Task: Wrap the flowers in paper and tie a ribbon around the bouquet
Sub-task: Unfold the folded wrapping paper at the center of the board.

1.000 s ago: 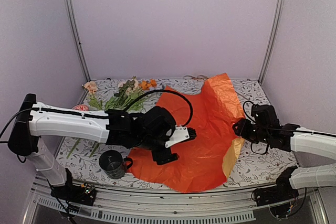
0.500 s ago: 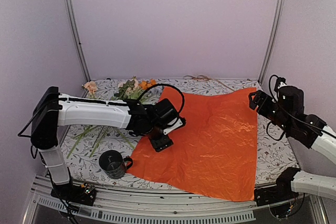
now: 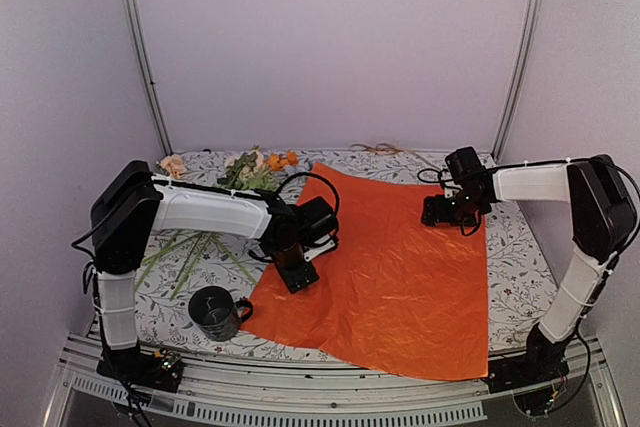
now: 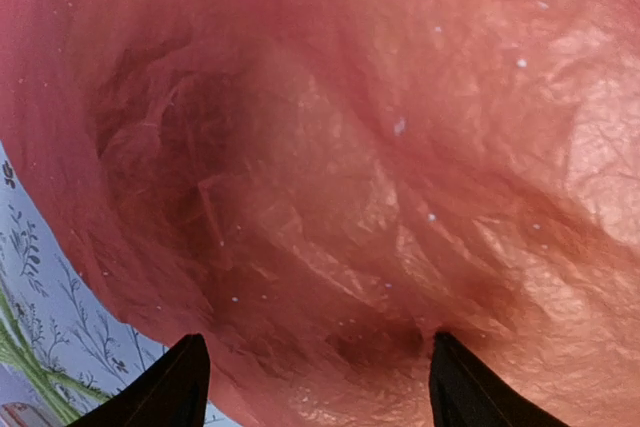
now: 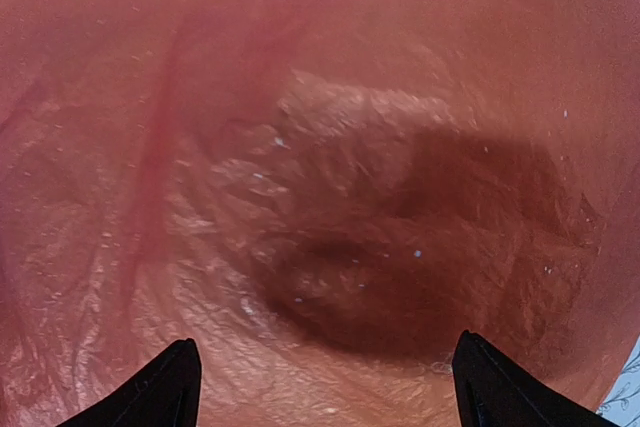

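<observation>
L gripper spread over orange paper, R gripper spread too, flowers back-left

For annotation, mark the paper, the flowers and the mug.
paper [image 3: 395, 267]: top view, middle of the orange-red sheet.
flowers [image 3: 248, 167]: top view, the heads near the far edge.
mug [image 3: 212, 327]: top view, its dark outer wall.

No readable text, label, brand or number, any view. Paper plain orange-red. Tabletop cloth leaf print only. Mug, near left, too small to tell.
</observation>
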`<state>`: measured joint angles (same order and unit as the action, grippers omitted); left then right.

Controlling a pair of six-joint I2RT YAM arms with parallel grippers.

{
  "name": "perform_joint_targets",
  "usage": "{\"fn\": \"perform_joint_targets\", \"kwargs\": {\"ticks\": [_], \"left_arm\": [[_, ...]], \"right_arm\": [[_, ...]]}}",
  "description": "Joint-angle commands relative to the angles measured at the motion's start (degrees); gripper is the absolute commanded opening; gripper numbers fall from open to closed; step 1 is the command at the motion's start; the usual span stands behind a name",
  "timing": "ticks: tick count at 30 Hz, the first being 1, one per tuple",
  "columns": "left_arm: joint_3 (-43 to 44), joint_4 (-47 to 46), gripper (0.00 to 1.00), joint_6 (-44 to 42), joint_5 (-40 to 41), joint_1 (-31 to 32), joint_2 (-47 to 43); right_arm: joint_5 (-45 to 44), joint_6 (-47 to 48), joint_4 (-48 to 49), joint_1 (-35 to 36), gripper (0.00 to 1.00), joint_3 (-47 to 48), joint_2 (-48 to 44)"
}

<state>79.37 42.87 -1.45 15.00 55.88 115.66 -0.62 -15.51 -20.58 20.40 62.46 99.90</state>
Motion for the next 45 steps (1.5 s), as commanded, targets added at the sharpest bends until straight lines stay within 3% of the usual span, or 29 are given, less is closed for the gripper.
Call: {"fn": "perform_joint_targets", "kwargs": {"ticks": [1,15,21,25,29,31,38,41,45], "left_arm": [[2.14,1.85,0.76,-0.37,1.05,-3.94,4.78],[10.18,-2.69,0.77,-4.20,8.32,-11.53,10.95],[17.41,-3.63,0.76,-5.00,6.09,-14.40,13.50],[22.36,-3.35,0.77,-5.70,4.57,-17.21,13.48],[23.18,-2.43,0.76,-4.16,1.91,-17.98,11.54],[21.31,-2.67,0.77,-2.75,0.71,-17.94,9.76],[11.00,-2.79,0.77,2.22,-3.32,-17.83,3.17],[7.05,-3.55,0.77,3.32,-4.01,-17.38,1.24],[3.86,-5.22,0.78,3.98,-4.38,-16.37,0.17]], "right_arm": [[2.51,1.49,-1.66,-2.21,0.89,-0.10,4.37],[-1.54,-8.97,0.16,-2.64,0.89,-17.87,-3.97],[-0.03,-9.33,-2.74,-2.65,0.89,-18.43,-8.18],[0.15,-6.35,-6.18,-5.10,0.93,-12.21,-10.52],[13.50,-1.93,-4.58,-18.46,0.94,-4.34,-9.03],[13.88,-0.40,-4.69,-21.64,1.00,-0.60,-6.00],[16.40,11.69,-8.42,-23.57,0.99,17.92,9.13],[25.91,22.56,-9.16,-23.56,0.99,25.56,14.83],[38.21,30.45,-16.47,-23.56,0.99,38.33,23.12]]}}
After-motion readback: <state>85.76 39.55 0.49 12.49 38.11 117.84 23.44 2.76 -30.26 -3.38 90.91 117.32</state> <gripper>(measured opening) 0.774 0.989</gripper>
